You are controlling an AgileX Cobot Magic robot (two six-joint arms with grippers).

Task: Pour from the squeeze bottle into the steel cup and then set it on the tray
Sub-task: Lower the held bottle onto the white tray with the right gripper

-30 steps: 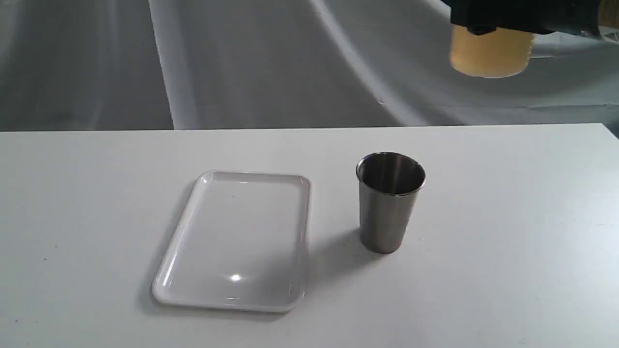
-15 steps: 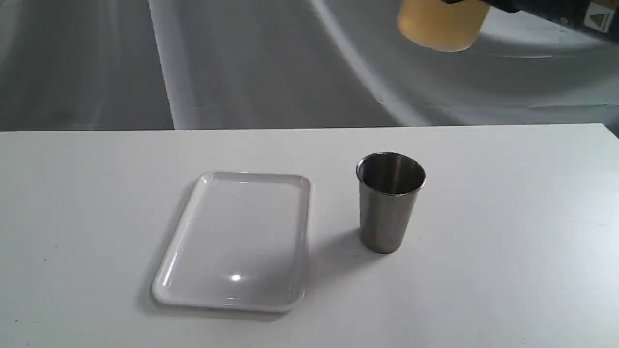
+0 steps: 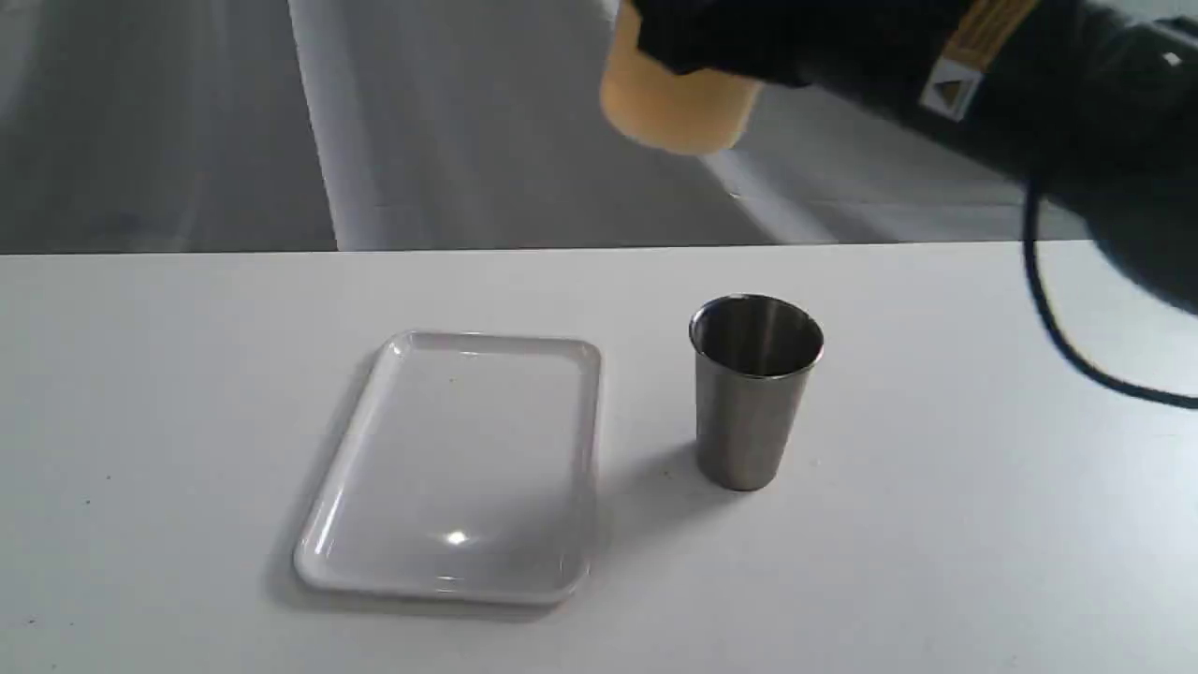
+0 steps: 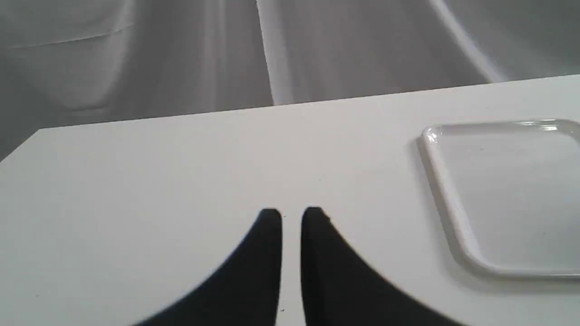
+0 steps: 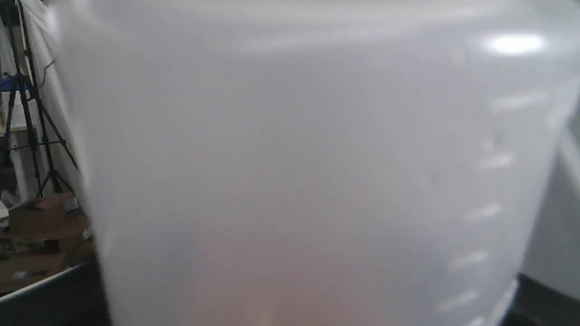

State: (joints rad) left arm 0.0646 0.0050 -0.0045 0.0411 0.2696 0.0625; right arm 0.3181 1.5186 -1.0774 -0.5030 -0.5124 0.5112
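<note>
The squeeze bottle hangs high over the table, only its amber-filled lower end showing under the black right gripper, which is shut on it. It is up and to the left of the steel cup, over the gap between cup and tray. The cup stands upright on the white table. Left of it lies the white tray, with nothing on it. The bottle's translucent wall fills the right wrist view; its nozzle is hidden. The left gripper hovers low over bare table, left of the tray's corner, fingers nearly together and holding nothing.
The right arm reaches in from the upper right with a black cable hanging over the table's right side. Grey cloth hangs behind the table's far edge. A tripod and boxes stand beyond the table.
The right gripper has carried the bottle leftward along the top of the exterior view, from the far right to left of the cup. More of the arm shows. Cup and tray are unmoved.
</note>
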